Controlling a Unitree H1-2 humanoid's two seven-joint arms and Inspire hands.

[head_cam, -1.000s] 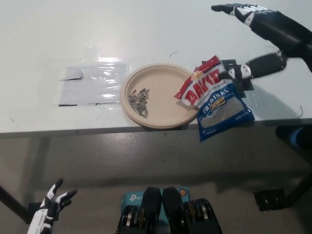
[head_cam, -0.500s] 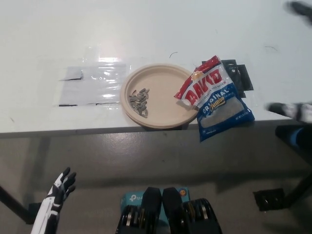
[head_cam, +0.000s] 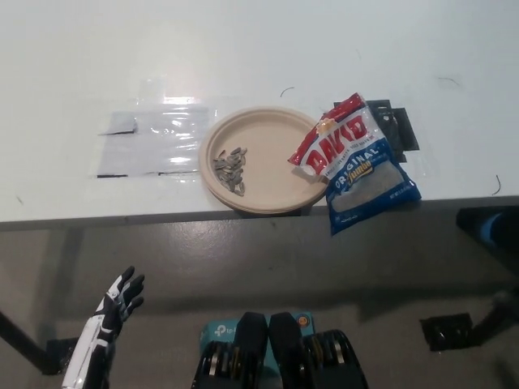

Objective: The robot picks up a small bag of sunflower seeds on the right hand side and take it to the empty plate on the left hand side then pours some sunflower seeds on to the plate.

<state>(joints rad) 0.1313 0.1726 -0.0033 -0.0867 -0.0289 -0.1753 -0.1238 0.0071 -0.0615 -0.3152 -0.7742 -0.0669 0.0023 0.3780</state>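
The sunflower seed bag (head_cam: 359, 164) lies flat at the tabletop's (head_cam: 259, 49) near edge, its bottom corner hanging over, its top lapping the plate's (head_cam: 268, 134) right rim, a small seed pile (head_cam: 230, 169) on the plate's left, while the white left hand (head_cam: 119, 301) hangs below the table edge, fingers extended and holding nothing.

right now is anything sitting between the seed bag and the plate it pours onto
Nothing visible does. The sunflower seed bag lies flat with its top corner touching or overlapping the plate's right rim, and a small pile of seeds already sits on the plate's left side.
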